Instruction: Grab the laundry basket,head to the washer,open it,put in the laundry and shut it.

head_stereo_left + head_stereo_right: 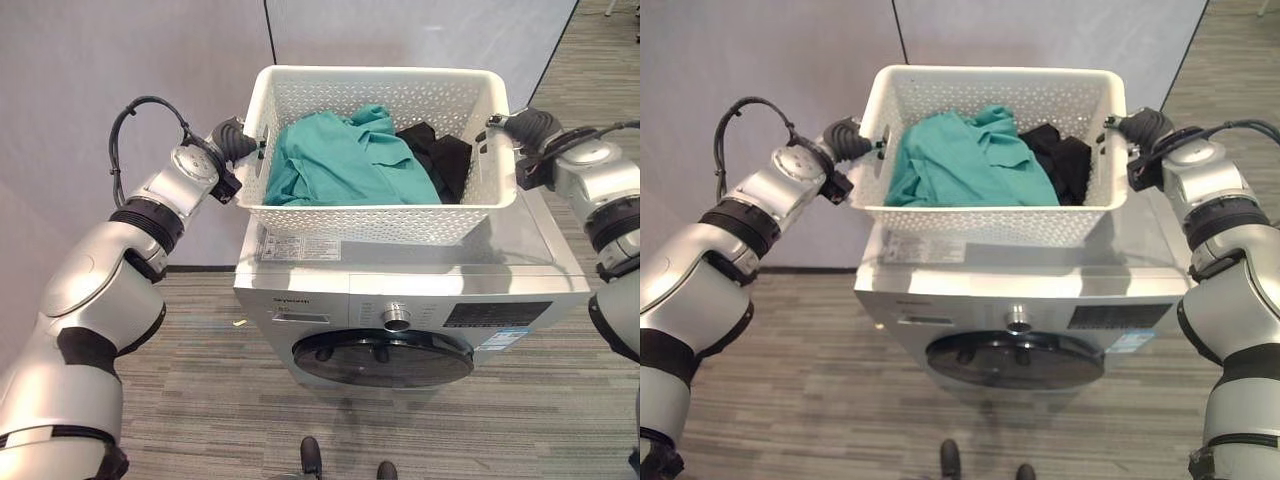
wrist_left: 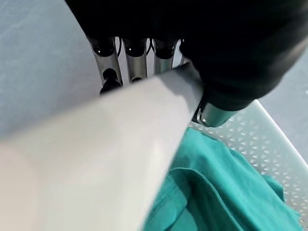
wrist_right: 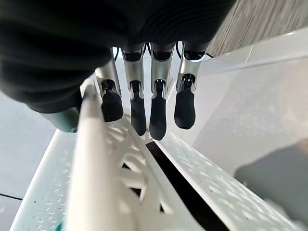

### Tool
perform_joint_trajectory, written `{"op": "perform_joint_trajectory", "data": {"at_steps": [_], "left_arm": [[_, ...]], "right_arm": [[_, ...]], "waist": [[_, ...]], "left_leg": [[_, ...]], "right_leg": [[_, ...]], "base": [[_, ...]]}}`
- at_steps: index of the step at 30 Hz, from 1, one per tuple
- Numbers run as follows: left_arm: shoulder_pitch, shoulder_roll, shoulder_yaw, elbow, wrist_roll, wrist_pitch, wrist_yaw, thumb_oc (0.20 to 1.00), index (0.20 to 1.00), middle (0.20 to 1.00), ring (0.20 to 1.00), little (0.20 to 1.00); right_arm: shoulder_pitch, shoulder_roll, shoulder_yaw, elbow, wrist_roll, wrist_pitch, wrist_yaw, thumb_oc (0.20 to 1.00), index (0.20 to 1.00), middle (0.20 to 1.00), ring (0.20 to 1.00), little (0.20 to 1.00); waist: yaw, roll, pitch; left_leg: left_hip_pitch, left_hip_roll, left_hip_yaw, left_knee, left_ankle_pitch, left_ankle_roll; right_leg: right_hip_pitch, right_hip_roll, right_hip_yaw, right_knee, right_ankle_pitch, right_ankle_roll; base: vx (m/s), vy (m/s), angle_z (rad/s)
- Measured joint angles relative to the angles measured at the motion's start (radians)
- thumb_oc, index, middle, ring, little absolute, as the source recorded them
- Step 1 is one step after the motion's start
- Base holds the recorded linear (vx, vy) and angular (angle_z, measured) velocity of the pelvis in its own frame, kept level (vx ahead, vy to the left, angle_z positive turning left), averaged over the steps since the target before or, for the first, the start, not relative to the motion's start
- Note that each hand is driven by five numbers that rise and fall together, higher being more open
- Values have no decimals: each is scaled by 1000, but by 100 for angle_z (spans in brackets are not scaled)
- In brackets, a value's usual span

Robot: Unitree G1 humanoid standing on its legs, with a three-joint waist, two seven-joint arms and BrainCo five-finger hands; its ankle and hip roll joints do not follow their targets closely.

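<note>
On top of the washer (image 1: pixel 400 290) you have the white laundry basket (image 1: pixel 380 215), teal shirt (image 1: pixel 340 160) and black garment (image 1: pixel 440 155) inside. Your left hand (image 1: pixel 232 142) and right hand (image 1: pixel 522 128) each curl around a side rim. The round door (image 1: pixel 382 358) is shut.

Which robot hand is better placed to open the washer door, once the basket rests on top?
Probably the right robot hand. Both hold the basket rim, but the washer door lies slightly nearer the right arm's side. The left robot hand is slightly farther away.
</note>
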Motion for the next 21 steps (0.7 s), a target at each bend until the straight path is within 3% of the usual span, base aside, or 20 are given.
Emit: {"op": "perform_joint_trajectory", "data": {"at_steps": [1,3,4,5,6,7,21], "left_arm": [[0,-7,-1,1,1,0,-2,200,200,200,200,200],[2,-21,-1,9,11,0,-4,200,200,200,200,200],[4,-23,-1,11,22,0,-5,294,294,294,294,294],[6,-21,-1,13,29,0,-7,533,533,533,533,533],[13,-21,-1,13,31,0,-8,944,944,944,944,944],[32,-46,1,30,38,-9,-5,1000,1000,1000,1000,1000],[30,-108,50,115,200,-19,15,1000,1000,1000,1000,1000]], "right_arm": [[-1,4,-4,25,0,0,-2,1000,1000,1000,1000,1000],[-6,7,-5,52,-20,0,-7,1000,1000,1000,1000,1000],[-9,9,-5,61,-21,0,-7,1000,1000,1000,1000,1000],[-10,9,-6,68,-24,0,-9,1000,1000,1000,1000,1000],[-11,9,-7,76,-38,1,-11,1000,1000,1000,1000,1000],[-10,10,7,108,-75,15,-15,1000,1000,1000,1000,1000],[-8,35,41,160,-254,28,-35,1000,1000,1000,1000,1000]], "waist": [[1,3,-2],[3,14,-8],[2,19,-10],[3,23,-12],[3,28,-15],[3,32,-17],[1,42,-20]], "left_leg": [[-1,0,0,0,0,0],[-5,-3,0,0,0,0],[-5,-4,1,0,0,0],[-6,-5,1,0,0,0],[-6,-6,2,0,0,0],[-7,-6,2,0,0,0],[-14,-5,13,0,1,1]], "right_leg": [[-3,-1,1,0,0,0],[-7,-4,2,1,0,0],[-8,-5,3,0,0,1],[-8,-6,3,0,1,1],[-9,-7,4,0,1,2],[-9,-7,4,-1,1,2],[-16,-7,17,-8,11,7]], "base": [[0,0,0],[0,0,0],[0,0,0],[0,0,0],[0,0,0],[0,0,0],[2,-12,-2]]}}
